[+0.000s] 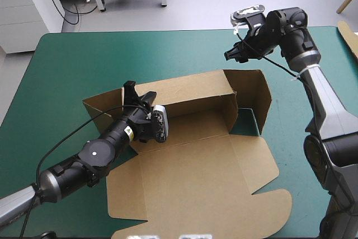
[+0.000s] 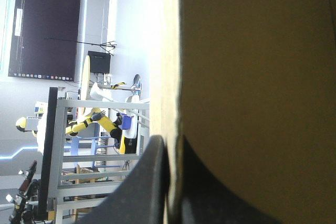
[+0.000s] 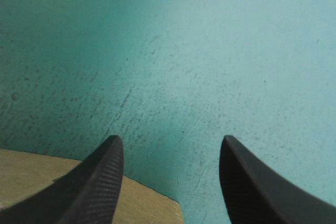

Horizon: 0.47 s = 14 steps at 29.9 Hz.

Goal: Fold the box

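Note:
The brown box point(image 1: 196, 177) lies mid-table with its lid flat toward the near edge. Its back wall point(image 1: 190, 89) and right side wall point(image 1: 254, 90) stand raised. My left gripper point(image 1: 132, 90) is at the left end of the back wall, where a side flap stands. In the left wrist view its black fingers point(image 2: 170, 142) are all but shut, with the edge of the board point(image 2: 252, 77) between them. My right gripper point(image 1: 232, 55) hangs open above the teal-green cover beyond the box's far right corner. A corner of board point(image 3: 26, 174) shows under the right gripper point(image 3: 170, 145).
Bare teal-green cover point(image 1: 84, 60) surrounds the box on the left and far sides. A strip of more brown board point(image 1: 349, 34) lies at the table's right edge, near the far corner.

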Each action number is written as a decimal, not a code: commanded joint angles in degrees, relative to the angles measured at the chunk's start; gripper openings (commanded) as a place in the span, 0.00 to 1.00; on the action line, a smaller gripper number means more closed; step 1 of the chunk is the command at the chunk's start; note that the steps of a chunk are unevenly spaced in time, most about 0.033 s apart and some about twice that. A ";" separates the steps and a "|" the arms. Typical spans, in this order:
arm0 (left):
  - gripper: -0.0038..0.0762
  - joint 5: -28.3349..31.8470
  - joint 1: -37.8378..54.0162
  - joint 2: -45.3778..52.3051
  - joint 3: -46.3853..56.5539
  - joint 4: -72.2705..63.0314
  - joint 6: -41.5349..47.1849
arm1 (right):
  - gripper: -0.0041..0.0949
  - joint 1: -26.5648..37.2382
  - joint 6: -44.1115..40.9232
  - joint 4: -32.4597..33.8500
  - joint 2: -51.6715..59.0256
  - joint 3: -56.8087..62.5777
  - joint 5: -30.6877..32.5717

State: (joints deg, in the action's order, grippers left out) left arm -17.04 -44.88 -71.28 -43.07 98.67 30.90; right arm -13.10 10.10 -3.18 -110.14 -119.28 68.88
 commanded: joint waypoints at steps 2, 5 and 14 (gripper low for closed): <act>0.04 2.05 -0.40 0.55 -2.78 -1.03 1.49 | 0.56 0.38 1.14 -1.81 1.39 -1.97 -1.87; 0.04 2.05 -0.40 0.55 -2.88 -1.03 1.49 | 0.56 0.38 1.12 -2.60 0.93 -1.97 -1.87; 0.04 1.82 -0.40 0.45 -2.88 -1.03 1.49 | 0.56 0.38 2.19 -2.83 1.98 2.50 -1.77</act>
State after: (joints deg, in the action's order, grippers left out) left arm -16.52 -44.88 -71.80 -44.37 97.62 31.27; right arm -13.10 11.26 -5.46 -112.23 -117.39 69.00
